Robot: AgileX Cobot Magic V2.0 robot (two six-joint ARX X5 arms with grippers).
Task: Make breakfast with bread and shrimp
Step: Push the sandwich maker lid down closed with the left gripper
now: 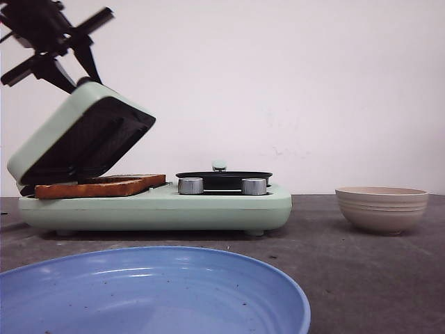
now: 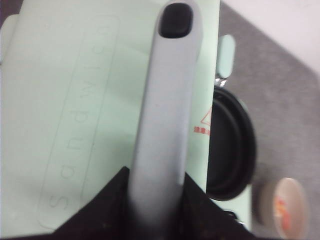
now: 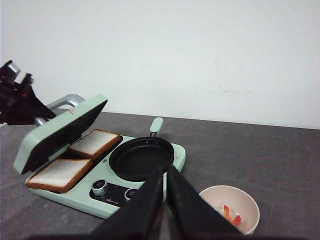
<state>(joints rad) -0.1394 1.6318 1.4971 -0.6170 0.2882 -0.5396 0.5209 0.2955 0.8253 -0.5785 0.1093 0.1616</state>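
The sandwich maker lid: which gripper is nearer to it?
Left. The left gripper is at the handle of the raised lid; the right gripper hangs apart, near the bowl.

Sandwich maker at table's left; two bread slices side by side under its half-raised lid, pan on its right half. Bowl well right; plate in front.

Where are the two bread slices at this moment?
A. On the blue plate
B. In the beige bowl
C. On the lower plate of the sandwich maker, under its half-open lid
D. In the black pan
C: the right wrist view shows both bread slices side by side on the sandwich maker, below its raised lid.
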